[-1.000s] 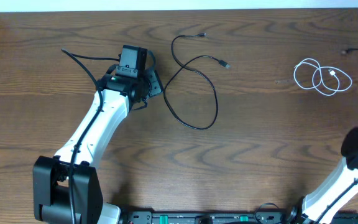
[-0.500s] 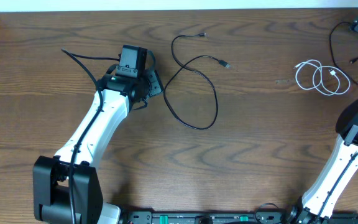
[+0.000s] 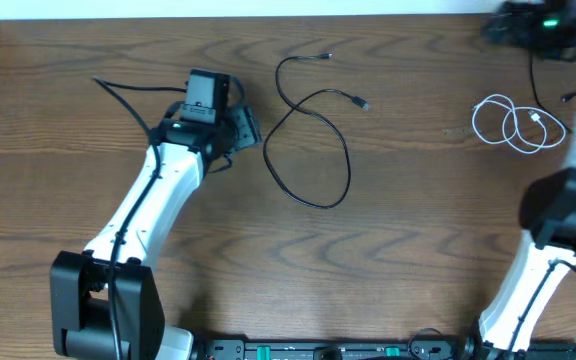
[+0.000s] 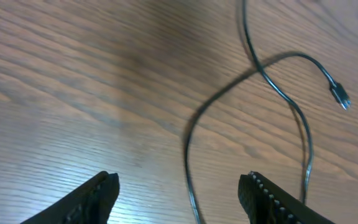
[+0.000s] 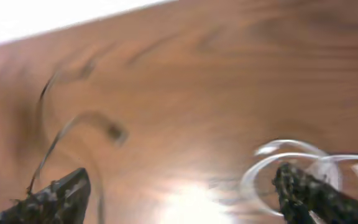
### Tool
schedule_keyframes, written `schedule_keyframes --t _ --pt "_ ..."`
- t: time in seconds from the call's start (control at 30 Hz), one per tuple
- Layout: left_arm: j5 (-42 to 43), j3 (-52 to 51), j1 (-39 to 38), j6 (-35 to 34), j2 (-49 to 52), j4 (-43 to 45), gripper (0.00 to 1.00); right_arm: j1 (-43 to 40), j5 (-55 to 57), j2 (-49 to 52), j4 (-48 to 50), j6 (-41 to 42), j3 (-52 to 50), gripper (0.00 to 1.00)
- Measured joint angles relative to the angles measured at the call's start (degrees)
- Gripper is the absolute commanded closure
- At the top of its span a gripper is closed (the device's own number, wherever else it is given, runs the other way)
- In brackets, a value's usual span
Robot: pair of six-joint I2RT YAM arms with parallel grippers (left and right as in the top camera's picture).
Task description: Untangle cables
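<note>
We see the black cable [image 3: 292,109] lying loose on the bench [image 3: 418,230] in one open loop that crosses itself, with both small plugs on its far side. The white cable [image 3: 511,122] is coiled in small rings, well apart from the black cable, to its right. The left tool [image 4: 179,180] stands just beside the black cable, on its left, with fingers wide and holding nothing. The right tool [image 5: 182,174], blurred, is far to the right of the black cable, beyond the white one. Its fingers are also spread wide, and empty.
</note>
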Motion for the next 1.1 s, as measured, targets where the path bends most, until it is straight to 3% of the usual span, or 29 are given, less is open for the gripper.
schedule_keyframes --t 0.1,0.3,0.57,0.6,0.8,1.1 --pt "1.77 0.00 2.69 0.61 -0.02 -0.15 0.31 6.27 -1.25 0.83 -3.76 -4.81 -0.02 0.18" --pt "4.92 0.00 6.84 0.83 -0.02 -0.52 0.31 16.26 -1.75 3.56 -5.95 -13.27 -0.04 0.18" --pt "7.80 0.00 9.88 0.83 -0.02 -2.05 0.30 26.21 2.49 8.68 -6.03 -18.82 -0.07 0.20" --pt "7.93 0.00 9.88 0.83 -0.02 -2.14 0.24 27.04 2.84 9.44 -6.03 -19.15 -0.07 0.20" --pt "8.17 0.00 9.88 1.01 -0.02 -2.91 0.20 30.97 3.82 15.30 -6.40 -20.96 -0.07 0.21" --pt "8.15 0.00 11.04 1.03 -0.02 -2.99 0.20 35.91 4.39 21.22 -5.29 -23.50 -0.35 0.37"
